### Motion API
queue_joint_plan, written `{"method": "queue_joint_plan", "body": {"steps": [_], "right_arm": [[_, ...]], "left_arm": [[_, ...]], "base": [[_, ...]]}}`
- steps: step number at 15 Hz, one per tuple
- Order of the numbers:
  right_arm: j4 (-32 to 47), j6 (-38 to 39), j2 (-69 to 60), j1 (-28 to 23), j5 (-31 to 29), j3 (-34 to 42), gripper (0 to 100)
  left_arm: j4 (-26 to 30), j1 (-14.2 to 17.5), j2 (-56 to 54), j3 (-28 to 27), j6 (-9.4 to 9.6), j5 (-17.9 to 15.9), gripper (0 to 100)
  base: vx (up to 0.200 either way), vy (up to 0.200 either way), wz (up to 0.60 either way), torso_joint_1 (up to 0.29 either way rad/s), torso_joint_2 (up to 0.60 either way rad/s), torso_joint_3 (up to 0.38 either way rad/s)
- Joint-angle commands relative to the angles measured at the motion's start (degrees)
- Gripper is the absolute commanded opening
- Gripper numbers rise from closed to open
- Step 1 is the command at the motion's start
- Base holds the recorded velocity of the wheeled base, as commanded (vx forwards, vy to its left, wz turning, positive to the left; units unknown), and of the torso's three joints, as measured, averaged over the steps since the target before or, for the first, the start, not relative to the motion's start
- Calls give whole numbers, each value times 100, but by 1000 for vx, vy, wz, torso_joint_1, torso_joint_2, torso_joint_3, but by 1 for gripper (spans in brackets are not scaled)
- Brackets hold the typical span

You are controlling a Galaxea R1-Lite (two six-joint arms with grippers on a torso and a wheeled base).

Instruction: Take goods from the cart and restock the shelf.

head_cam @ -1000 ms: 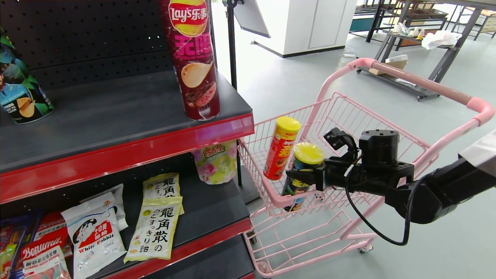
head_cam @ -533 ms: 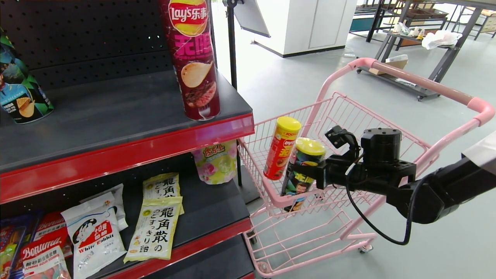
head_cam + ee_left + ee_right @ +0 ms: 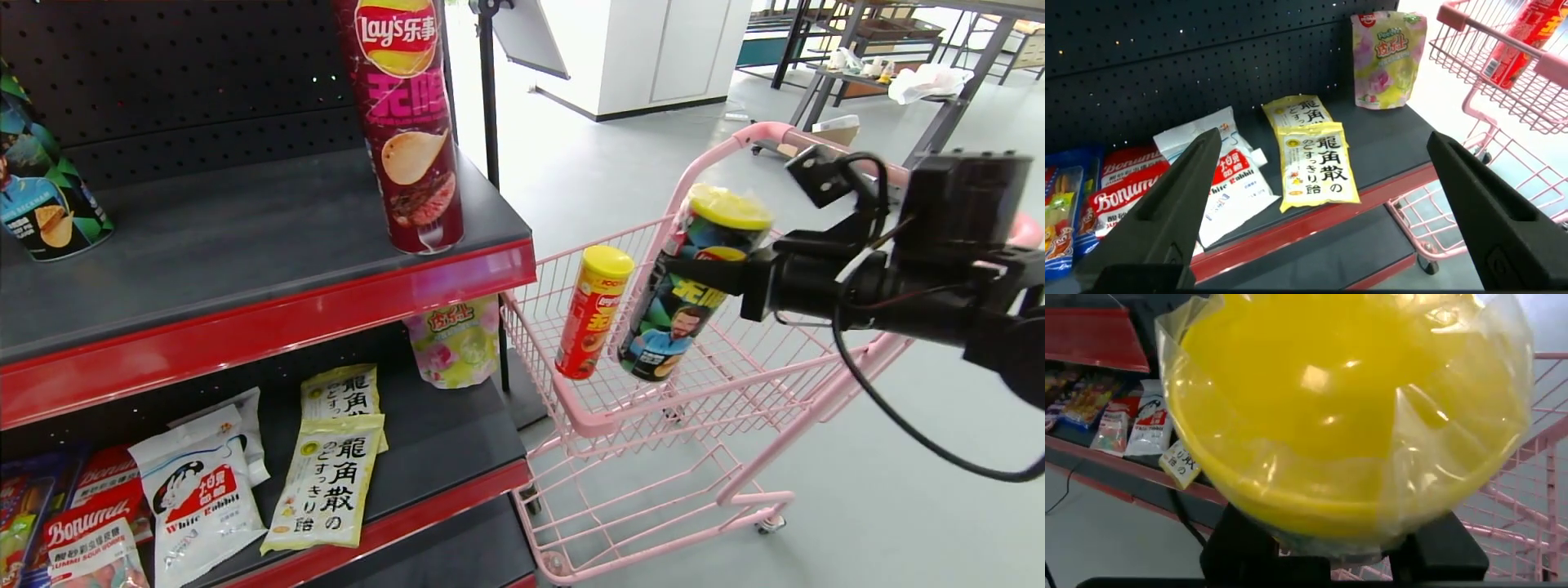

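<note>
My right gripper (image 3: 707, 276) is shut on a dark green chips can (image 3: 678, 322) with a yellow lid (image 3: 1347, 408). It holds the can tilted in the air above the pink cart (image 3: 571, 412), just under the lid. A red can (image 3: 592, 314) with a yellow lid leans in the cart's front corner, close beside the held can. The top shelf (image 3: 245, 237) carries a tall maroon chips can (image 3: 412, 122) at its right end and a green chips can (image 3: 41, 196) at the far left. My left gripper (image 3: 1323, 233) is open in front of the lower shelf (image 3: 1388, 184).
On the lower shelf lie yellow candy bags (image 3: 326, 474), white candy bags (image 3: 200, 498) and a pale green pouch (image 3: 453, 339). A black pole (image 3: 490, 122) stands between shelf and cart. The cart's handle (image 3: 882, 175) runs behind my right arm. Grey floor surrounds the cart.
My right gripper has lifted the green can up out of the cart's basket and a little to the right. The red can and the shelf goods have stayed put.
</note>
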Motion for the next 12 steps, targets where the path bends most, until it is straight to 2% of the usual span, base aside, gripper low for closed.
{"method": "queue_joint_plan", "body": {"steps": [1, 4, 6, 8, 9, 10, 11, 12], "right_arm": [[1097, -26, -1535, -9, -522, -314, 0], [2802, -43, -2994, -53, -2104, 152, 0], [3356, -26, -3820, -97, -2289, 776, 0], [3409, -26, -4330, -88, -2377, 1224, 0], [3400, -35, -4365, -79, -2298, 1215, 0], [3409, -35, -4374, -35, -2051, 1145, 0], [3418, -70, -4348, 9, -1753, 1075, 0], [3409, -184, -4251, 105, -1480, 1013, 0]], "left_arm": [[-1, 0, 5, 1, -1, -1, 100], [-1, -9, 66, 1, 16, -1, 100], [-1, -18, 93, -8, 86, -19, 100], [-1, -18, 93, -17, 350, -186, 100], [-9, -18, 75, -17, 438, -274, 100], [34, -18, 163, -324, 491, -388, 100], [96, -18, 752, -1010, 491, -476, 100], [114, -44, 1561, -1775, 324, -757, 100]], "base": [[0, 0, 0, 0, 0, 0], [0, 0, 0, 0, 0, 0], [0, 0, 0, 0, 0, 0], [0, 0, 0, 0, 0, 0], [0, 0, 0, 0, 0, 0], [0, 0, 0, 0, 0, 0], [0, 0, 0, 0, 0, 0], [0, 0, 0, 0, 0, 0]]}}
